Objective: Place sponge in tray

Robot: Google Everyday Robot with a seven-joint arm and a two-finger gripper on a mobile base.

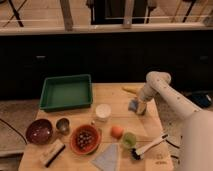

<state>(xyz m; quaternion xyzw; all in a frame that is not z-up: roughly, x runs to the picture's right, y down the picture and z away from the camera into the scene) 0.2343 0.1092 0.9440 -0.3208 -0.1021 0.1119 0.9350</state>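
Gripper (pixel 141 106): lowered at the right side of the bench (pixel 111 98), on the end of the white arm, just beside the sponge (pixel 133 104); jaws standing wide apart, with nothing seen in their hold. Sponge: small blue-grey block, lying on the bench surface close against the gripper's left, near a yellow oblong item (pixel 130 90). Tray (pixel 65 93): green, rectangular, raised rim, at the bench's far left corner, well apart from the sponge, nothing visible inside. Progress, by my reckoning: early; the arm is at the sponge, but grasping, lifting, carrying across and setting down in the tray are all left to do. Other items: white cup (pixel 103 111); round orange bowl (pixel 73 140) with dark contents; maroon bowl (pixel 39 131); small metal cup (pixel 62 125); orange fruit (pixel 117 131); green cup (pixel 129 140); pale-blue cloth (pixel 107 159); brush (pixel 150 145). Brands, labels, writing: none legible from where I stand.
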